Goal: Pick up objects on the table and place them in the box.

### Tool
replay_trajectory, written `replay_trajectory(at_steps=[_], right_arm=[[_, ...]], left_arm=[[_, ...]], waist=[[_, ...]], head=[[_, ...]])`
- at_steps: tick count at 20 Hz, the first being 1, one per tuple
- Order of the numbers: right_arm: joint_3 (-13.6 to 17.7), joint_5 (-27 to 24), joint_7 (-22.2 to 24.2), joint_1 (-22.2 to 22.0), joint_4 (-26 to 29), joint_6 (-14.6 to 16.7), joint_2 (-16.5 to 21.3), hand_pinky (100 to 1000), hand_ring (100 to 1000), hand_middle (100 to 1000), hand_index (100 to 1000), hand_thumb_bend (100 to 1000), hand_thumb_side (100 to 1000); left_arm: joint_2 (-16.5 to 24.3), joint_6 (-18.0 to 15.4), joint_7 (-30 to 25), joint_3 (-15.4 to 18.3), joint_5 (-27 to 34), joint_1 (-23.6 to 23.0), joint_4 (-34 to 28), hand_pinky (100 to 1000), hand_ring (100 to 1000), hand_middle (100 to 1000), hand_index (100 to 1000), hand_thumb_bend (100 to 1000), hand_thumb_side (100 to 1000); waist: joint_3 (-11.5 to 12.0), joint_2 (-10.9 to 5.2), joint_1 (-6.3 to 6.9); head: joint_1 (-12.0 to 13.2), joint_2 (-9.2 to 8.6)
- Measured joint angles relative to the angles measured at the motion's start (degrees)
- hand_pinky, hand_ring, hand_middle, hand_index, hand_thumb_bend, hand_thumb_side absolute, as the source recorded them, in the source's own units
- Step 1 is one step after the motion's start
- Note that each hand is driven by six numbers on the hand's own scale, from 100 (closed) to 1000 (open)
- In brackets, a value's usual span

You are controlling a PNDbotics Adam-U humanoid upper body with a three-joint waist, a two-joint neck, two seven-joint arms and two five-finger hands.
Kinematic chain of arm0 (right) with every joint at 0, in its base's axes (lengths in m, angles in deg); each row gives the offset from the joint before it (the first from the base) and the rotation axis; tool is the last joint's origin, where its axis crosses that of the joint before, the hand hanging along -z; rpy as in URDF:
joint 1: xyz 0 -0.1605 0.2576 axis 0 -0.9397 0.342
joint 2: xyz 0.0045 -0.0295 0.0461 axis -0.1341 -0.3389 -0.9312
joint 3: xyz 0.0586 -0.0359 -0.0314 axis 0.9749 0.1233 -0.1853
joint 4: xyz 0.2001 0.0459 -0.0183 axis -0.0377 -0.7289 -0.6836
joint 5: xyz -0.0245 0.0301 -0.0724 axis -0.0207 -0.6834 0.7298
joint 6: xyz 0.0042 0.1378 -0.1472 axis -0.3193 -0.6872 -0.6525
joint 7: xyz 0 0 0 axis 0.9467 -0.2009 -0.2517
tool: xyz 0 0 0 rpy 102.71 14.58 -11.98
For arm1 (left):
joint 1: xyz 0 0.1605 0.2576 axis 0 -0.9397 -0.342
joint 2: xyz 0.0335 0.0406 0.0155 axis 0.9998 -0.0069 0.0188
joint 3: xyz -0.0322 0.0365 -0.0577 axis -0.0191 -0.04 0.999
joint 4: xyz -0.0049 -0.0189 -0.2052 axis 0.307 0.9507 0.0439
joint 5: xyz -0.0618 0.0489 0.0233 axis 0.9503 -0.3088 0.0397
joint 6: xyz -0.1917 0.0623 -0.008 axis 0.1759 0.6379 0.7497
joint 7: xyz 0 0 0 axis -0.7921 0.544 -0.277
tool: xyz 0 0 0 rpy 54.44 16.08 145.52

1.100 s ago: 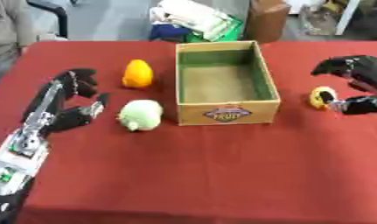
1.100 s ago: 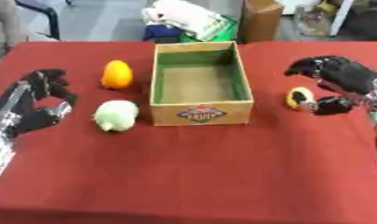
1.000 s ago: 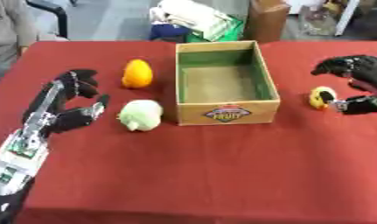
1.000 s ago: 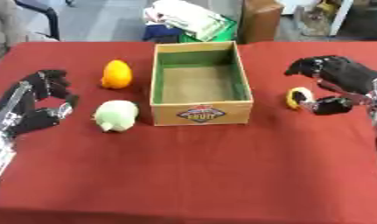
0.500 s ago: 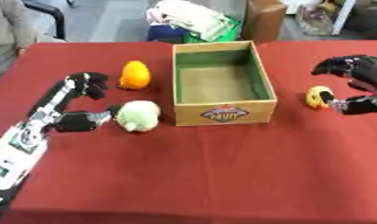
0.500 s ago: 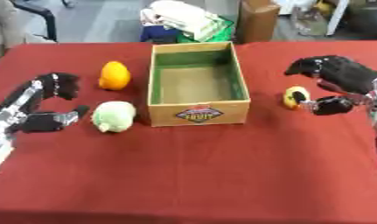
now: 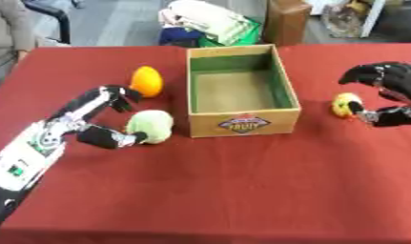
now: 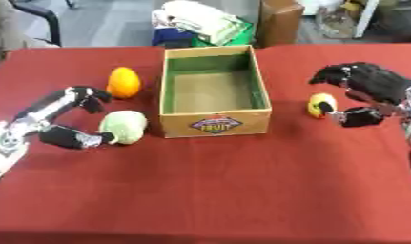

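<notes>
A red table (image 7: 225, 190) fills my view, and on it, a little past the middle, stands an open cardboard box (image 7: 239, 124) with a green lining, a fruit label on its near wall, and nothing inside that I can see. My left hand (image 7: 104, 116) comes in from the lower left and sits beside a pale green round fruit (image 7: 151, 126), which lies just left of the box's near corner; my fingers are apart, curved above the fruit, while my thumb reaches in low and touches its near left side, so the hand brackets it without closing on it. My right hand (image 8: 367, 93) is to the right of the box, fingers spread and arched over a small yellow fruit (image 8: 321, 105) that rests on the table well right of the box; the thumb lies just beside it. An orange fruit (image 7: 147, 81) stands upright near the box's far left corner, behind the green one, touching neither hand.
</notes>
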Motion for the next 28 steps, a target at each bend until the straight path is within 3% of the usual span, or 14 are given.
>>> replay_trajectory(at_steps=[7, 17, 19, 20, 23, 24, 28], right_arm=[[-0.1, 0.0, 0.0, 0.0, 0.0, 0.0, -0.4, 678, 756, 789, 864, 100, 295], [-0.4, 0.0, 0.0, -0.5, 0.0, 0.0, -0.6, 678, 756, 789, 864, 100, 297], [-0.4, 0.0, 0.0, -0.5, 0.0, 0.0, -0.7, 678, 756, 789, 864, 100, 298], [-0.4, 0.0, 0.0, -0.5, 0.0, 0.0, -0.8, 678, 756, 789, 864, 100, 298], [-0.4, 0.1, 0.0, -0.5, 0.0, 0.0, -0.9, 678, 756, 789, 864, 100, 298], [-0.4, 0.1, 0.1, -0.5, 0.0, 0.0, -0.9, 678, 756, 789, 864, 100, 298], [-0.4, 0.1, 0.1, -0.5, 0.0, 0.0, -0.9, 677, 755, 789, 864, 100, 298]], left_arm=[[0.0, -0.8, -1.7, -2.8, -4.3, 3.5, 4.6, 733, 722, 753, 860, 538, 289], [-1.7, -2.0, -0.4, -3.8, -11.5, 8.6, 13.2, 745, 731, 756, 854, 537, 319], [-2.0, -2.4, 0.4, -3.9, -13.2, 9.2, 14.5, 728, 704, 720, 829, 511, 328], [-2.1, -2.5, 0.9, -3.9, -14.1, 9.7, 15.1, 707, 642, 655, 787, 422, 305], [-2.1, -2.7, 2.9, -3.9, -16.6, 10.8, 16.3, 694, 614, 624, 769, 384, 295], [-2.1, -2.8, 3.6, -3.9, -17.5, 10.9, 16.6, 636, 525, 522, 689, 255, 253], [-2.0, -3.4, 6.8, -3.9, -21.1, 11.4, 16.8, 563, 416, 396, 568, 176, 223]], waist=[[-0.2, -0.32, -0.01], [-0.4, -0.35, -0.23], [-0.5, -0.35, -0.23], [-0.5, -0.35, -0.27], [-0.5, -0.35, -0.29], [-0.5, -0.35, -0.29], [-0.5, -0.35, -0.29]], head=[[0.3, 0.0], [0.5, 0.0], [0.5, 0.0], [0.5, 0.0], [0.5, 0.0], [0.5, 0.0], [0.5, 0.0]])
